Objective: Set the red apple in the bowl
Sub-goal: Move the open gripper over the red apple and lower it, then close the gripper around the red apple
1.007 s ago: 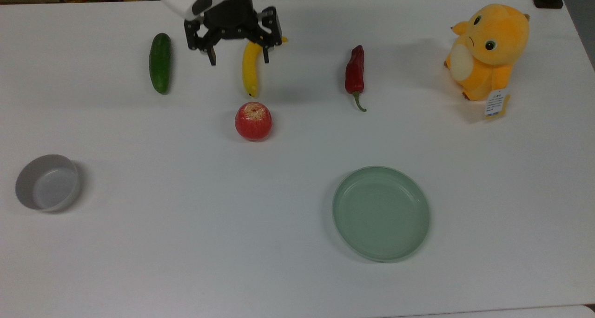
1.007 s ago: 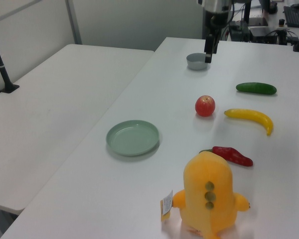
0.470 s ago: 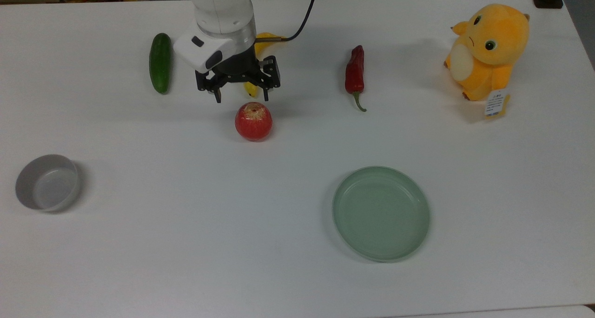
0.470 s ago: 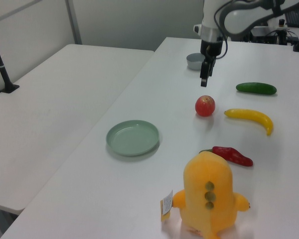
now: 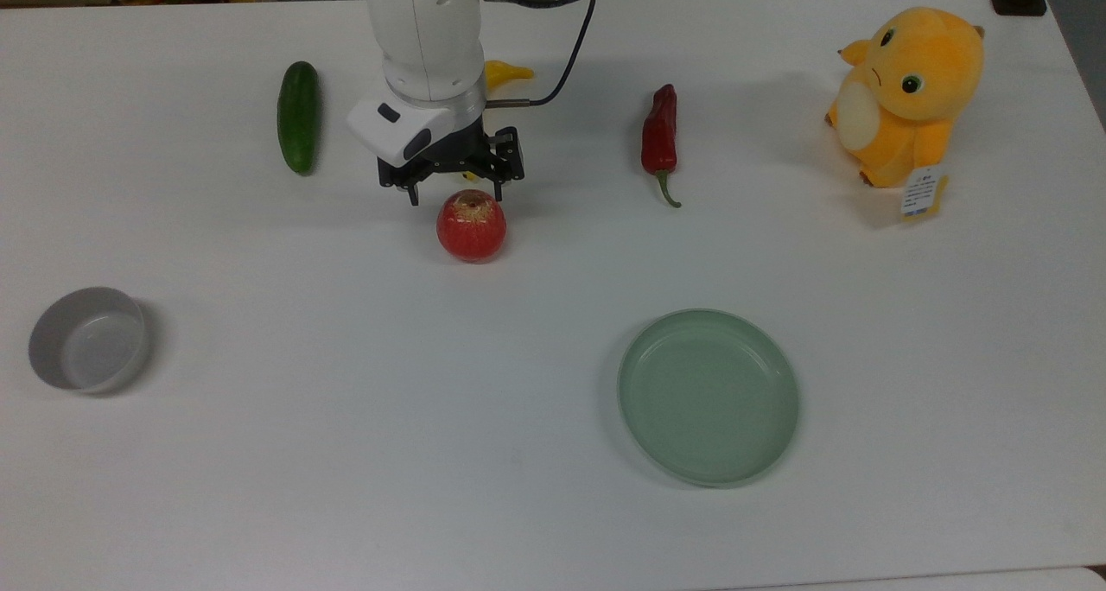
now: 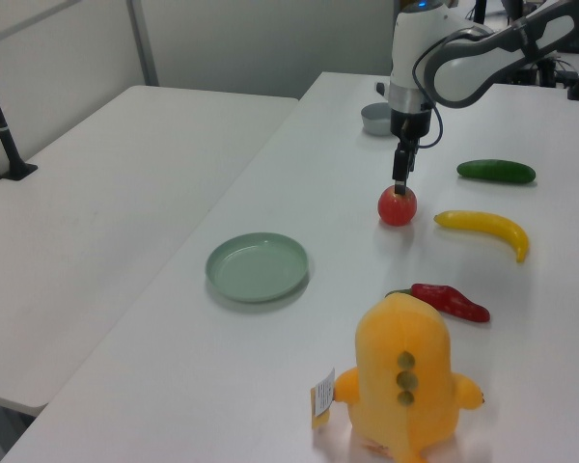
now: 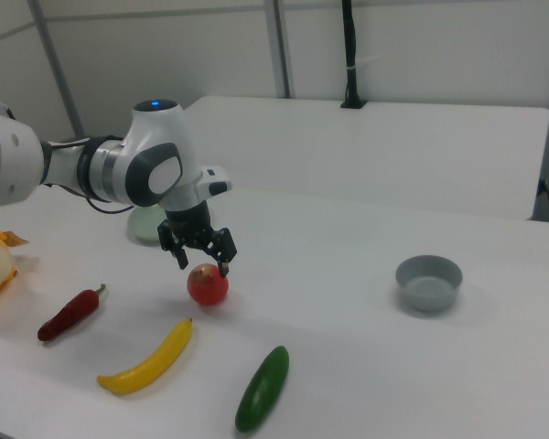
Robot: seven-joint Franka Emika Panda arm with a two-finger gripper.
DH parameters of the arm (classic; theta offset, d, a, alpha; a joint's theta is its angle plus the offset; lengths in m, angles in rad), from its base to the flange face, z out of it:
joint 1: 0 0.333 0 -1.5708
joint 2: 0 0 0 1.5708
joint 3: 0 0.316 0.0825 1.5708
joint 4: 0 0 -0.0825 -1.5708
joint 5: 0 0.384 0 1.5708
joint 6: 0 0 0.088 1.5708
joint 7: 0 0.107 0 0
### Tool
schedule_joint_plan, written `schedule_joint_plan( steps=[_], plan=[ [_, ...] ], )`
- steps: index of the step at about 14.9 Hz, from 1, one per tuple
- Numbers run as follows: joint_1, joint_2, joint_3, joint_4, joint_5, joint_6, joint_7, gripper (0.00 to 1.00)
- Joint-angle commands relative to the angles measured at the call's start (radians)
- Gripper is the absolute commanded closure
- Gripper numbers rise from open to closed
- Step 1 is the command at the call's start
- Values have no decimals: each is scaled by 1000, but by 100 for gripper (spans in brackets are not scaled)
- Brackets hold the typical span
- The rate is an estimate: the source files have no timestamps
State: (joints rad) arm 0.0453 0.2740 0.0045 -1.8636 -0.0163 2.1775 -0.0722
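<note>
The red apple (image 5: pixel 471 225) rests on the white table near the middle of the top view, and I also find the apple (image 6: pixel 397 205) in the left view and the apple (image 7: pixel 208 284) in the right view. My gripper (image 5: pixel 456 195) is open and hovers just above it, shifted slightly toward the top view's top edge. In the right view the gripper (image 7: pixel 203 265) has one finger on each side of the apple's top. The gripper (image 6: pixel 400 178) points straight down. The light-grey bowl (image 5: pixel 47 327) stands empty at the top view's far left, well apart from the apple.
A cucumber (image 5: pixel 297 117) lies at the top view's left of the arm. A banana (image 5: pixel 505 73) is partly hidden under the arm. A dark-red chili (image 5: pixel 660 137), a pale-green plate (image 5: pixel 708 397) and an orange plush toy (image 5: pixel 907 94) lie toward the top view's right.
My gripper has come straight down close above the apple, staying open. The apple and bowl have not moved.
</note>
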Motion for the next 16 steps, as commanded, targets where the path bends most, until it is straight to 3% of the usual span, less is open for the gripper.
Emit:
schedule_joint_plan(
  steps=[1, 6, 9, 14, 15, 16],
  plan=[
    [7, 8, 15, -29, -16, 47, 11, 0],
    [7, 24, 29, -35, -24, 85, 11, 0],
    [7, 33, 32, -37, -83, 85, 11, 0],
    [5, 56, 32, -63, -109, 145, 11, 0],
    [7, 54, 34, -80, -122, 168, 11, 6],
    [4, 54, 38, -81, -122, 168, 11, 45]
  ],
)
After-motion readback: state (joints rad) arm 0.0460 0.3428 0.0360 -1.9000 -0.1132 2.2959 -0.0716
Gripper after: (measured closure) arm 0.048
